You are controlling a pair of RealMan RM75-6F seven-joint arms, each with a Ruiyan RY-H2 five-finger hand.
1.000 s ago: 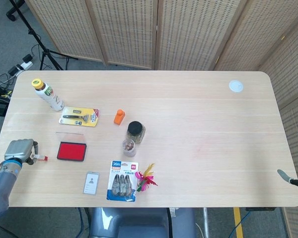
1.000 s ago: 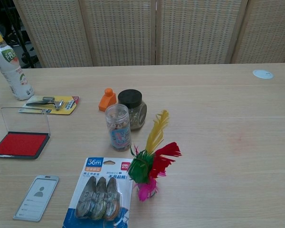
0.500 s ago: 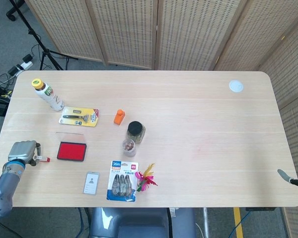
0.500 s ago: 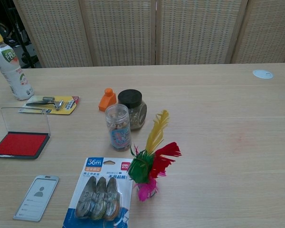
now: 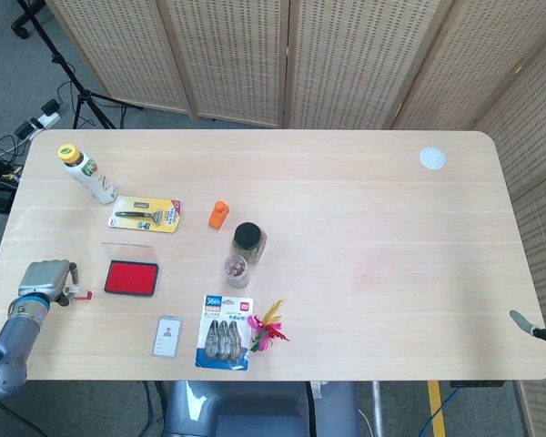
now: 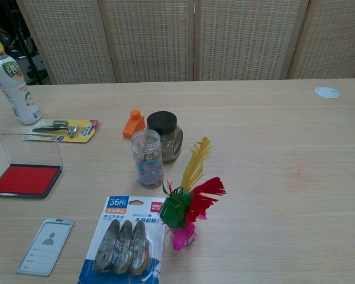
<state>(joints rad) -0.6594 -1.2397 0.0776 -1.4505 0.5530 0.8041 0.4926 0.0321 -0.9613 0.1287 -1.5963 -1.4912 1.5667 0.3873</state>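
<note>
- Since a second ago, the left hand (image 5: 47,280) has slid a little toward the right in the head view, closing on the ink pad (image 5: 130,278); nothing else on the table (image 5: 364,209) has shifted.
- That hand sits at the lower left of the head view, over the table's left edge, with its back to the camera; whether its fingers are apart or together I cannot tell, and a small red-and-white part sticks out toward the pad without reaching it.
- Its lid stands open, which leaves the red face of the pad bare to anything coming from above; the pad lies flat, just right of the hand, at the left edge of the chest view.
- Only the fingertips of the right hand (image 5: 533,329) show at the lower right border, well apart from every object, its fingers apart.
- A badge holder (image 5: 167,336) lies below the pad, a razor card (image 5: 145,215) above it, and a drink bottle (image 5: 87,174) lies in the upper left.
- Near the centre stand a dark-lidded jar (image 5: 248,240), a small clear jar (image 5: 236,270) and an orange cap-like piece (image 5: 218,214).
- A tape pack (image 5: 224,331) and a feather shuttlecock (image 5: 267,330) rest at the lower middle, side by side.
</note>
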